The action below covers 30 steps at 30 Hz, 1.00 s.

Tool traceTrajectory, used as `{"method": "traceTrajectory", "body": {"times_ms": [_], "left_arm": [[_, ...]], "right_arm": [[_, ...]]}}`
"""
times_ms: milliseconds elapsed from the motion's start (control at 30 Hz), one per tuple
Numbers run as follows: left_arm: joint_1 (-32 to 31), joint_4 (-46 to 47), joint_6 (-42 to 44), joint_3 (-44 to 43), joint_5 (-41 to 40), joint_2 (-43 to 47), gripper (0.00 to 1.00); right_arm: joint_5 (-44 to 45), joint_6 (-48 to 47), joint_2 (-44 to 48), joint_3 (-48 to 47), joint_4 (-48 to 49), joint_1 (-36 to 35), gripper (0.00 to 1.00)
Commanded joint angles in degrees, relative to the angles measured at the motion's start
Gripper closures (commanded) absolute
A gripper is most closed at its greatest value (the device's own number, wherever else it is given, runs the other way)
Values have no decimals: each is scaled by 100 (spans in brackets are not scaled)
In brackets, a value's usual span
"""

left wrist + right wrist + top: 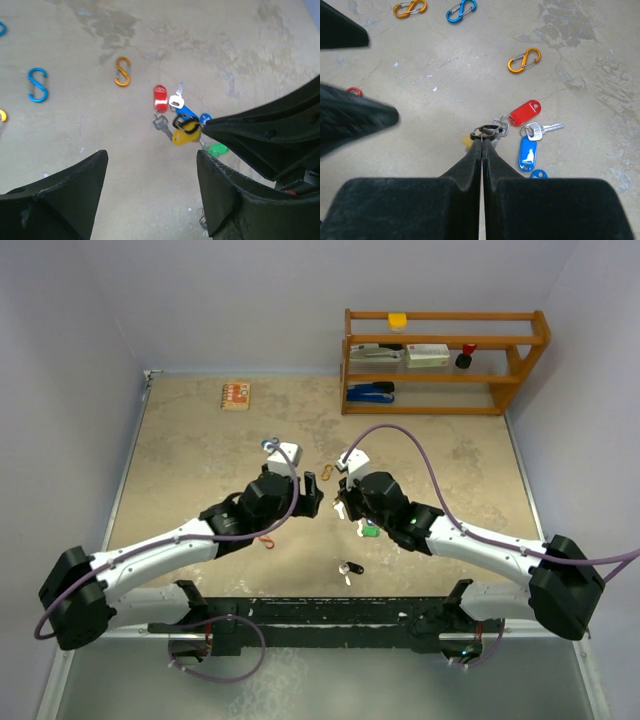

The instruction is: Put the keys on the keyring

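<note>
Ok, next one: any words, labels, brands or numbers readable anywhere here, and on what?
No text can be read.
Orange card at the table's far side: print too small.
Boxes on the wooden shelf: labels blurred.
Red key tag and blue key tag: nothing legible.

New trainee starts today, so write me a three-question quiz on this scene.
1. True or false: the right gripper is shut on the keyring.
2. Which gripper stands open? A) left B) right C) neither
3. What colour is the head of the key lying alone, lowest in the top view?

Key: 1 true. 2 A, the left gripper, its fingers wide apart. 3 black.
</note>
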State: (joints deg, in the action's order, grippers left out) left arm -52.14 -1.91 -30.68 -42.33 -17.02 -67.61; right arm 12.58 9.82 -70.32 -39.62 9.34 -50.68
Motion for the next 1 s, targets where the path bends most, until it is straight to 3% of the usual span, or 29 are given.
{"method": "traceTrajectory", "body": {"times_ms": [0,233,533,967], "left_arm": [[2,9,-439,263,-1496,800,27],[11,-194,-627,464,-2142,1386,20],[11,-213,-626,425,-2113,1243,19],[11,-184,-614,483,-2151,1215,19]], "right_arm": [[166,-61,134,-82,129,5,100],[178,-51,60,-183,83,5,100],[249,-82,39,-323,-18,1,100],[-441,-563,347,-152,363,5,100]]}}
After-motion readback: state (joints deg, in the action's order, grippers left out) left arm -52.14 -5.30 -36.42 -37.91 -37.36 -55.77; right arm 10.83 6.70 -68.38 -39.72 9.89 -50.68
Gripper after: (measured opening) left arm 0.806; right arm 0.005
